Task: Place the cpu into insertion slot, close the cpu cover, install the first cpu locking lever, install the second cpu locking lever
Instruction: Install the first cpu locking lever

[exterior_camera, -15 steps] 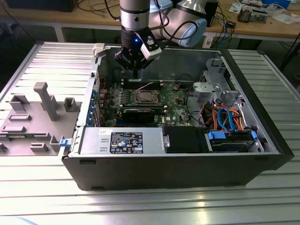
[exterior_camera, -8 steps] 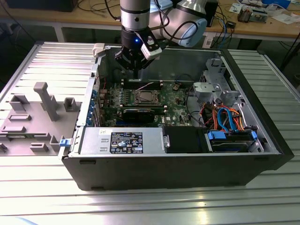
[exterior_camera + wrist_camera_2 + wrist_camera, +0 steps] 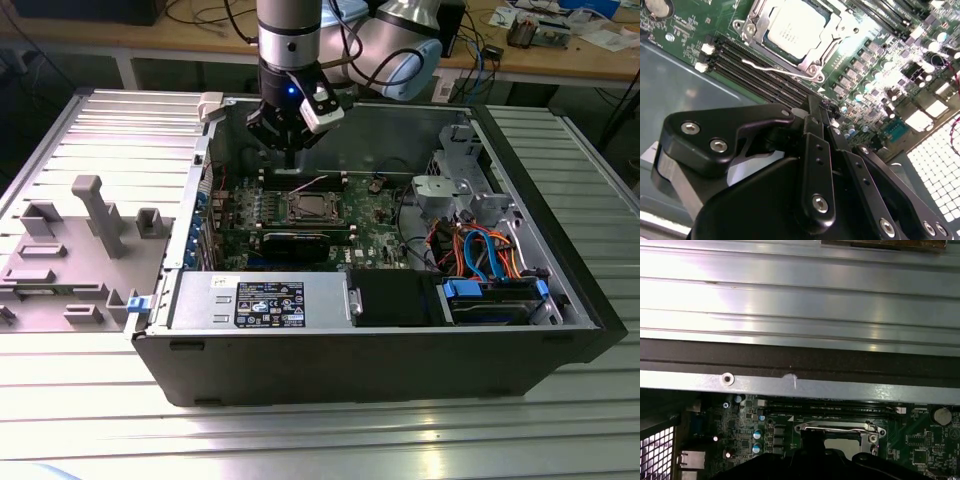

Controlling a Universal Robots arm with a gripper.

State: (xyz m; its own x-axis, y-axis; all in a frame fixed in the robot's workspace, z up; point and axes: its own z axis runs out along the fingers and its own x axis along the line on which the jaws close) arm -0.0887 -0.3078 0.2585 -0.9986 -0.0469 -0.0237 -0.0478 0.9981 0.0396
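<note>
Hovering over the far side of the open computer case (image 3: 560,300), the end effector (image 3: 291,160) hangs just above the motherboard (image 3: 385,215), beyond the socket. In the second wrist view its fingers (image 3: 816,150) stand pressed together with nothing between them, so it reads as clenched and empty.

The cpu (image 3: 795,27) already sits in the insertion slot, silver top up, and the cpu cover (image 3: 830,37) lies flat around it, framing the chip through its window. A thin locking lever (image 3: 771,69) runs along the socket's edge nearest the end effector, close to the memory slots (image 3: 747,65); whether it is hooked under its catch I cannot tell from this angle, though its bent end looks slightly raised.

That lever is judged to be stiff spring wire: light, smooth and apt to slip, best pushed or hooked near its bent free end. The chip and socket beneath are fragile, so force belongs on the lever alone.

Room is tight. The case's far wall (image 3: 800,385) rises just behind the end effector, memory slots lie beside the lever, and capacitors (image 3: 860,95) crowd the socket's other side. Bundled cables (image 3: 480,250) fill the exterior view's right of the case, well apart from the socket. Above the socket the space is open.
</note>
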